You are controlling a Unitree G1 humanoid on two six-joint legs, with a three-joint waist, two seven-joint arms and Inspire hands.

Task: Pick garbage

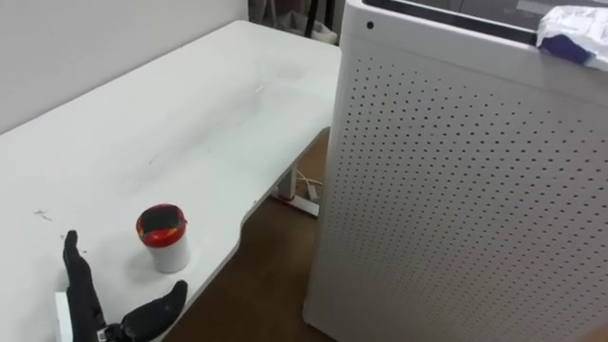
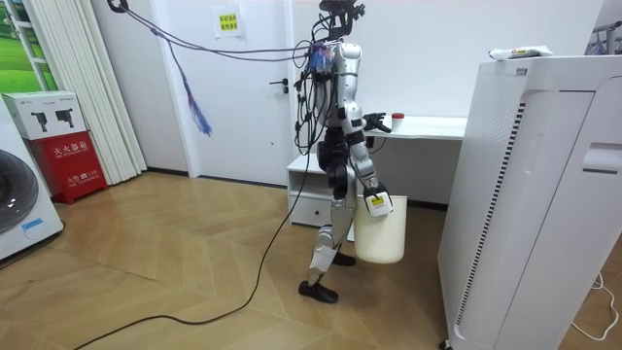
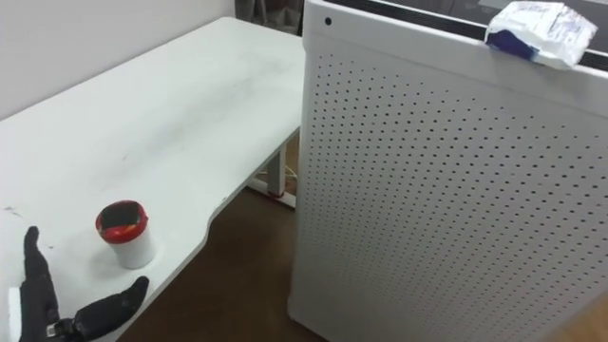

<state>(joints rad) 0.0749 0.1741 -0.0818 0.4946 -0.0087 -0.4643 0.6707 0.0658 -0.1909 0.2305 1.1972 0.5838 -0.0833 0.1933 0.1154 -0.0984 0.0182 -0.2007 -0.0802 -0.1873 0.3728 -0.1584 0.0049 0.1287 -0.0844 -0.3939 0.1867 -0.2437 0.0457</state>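
Note:
A small white cup with a red lid stands upright near the white table's front edge. My left hand is open at the table's near corner, fingers straight and thumb spread, a short way left of the cup and apart from it. A crumpled white and blue wrapper lies on top of the tall white perforated unit. In the room view my right hand hangs low at my side, shut on the rim of a white bin held off the floor.
The perforated unit stands close to the right of the table, with a narrow strip of wooden floor between them. A white wall runs behind the table. In the room view I stand at the table's end, with a drawer cabinet behind me.

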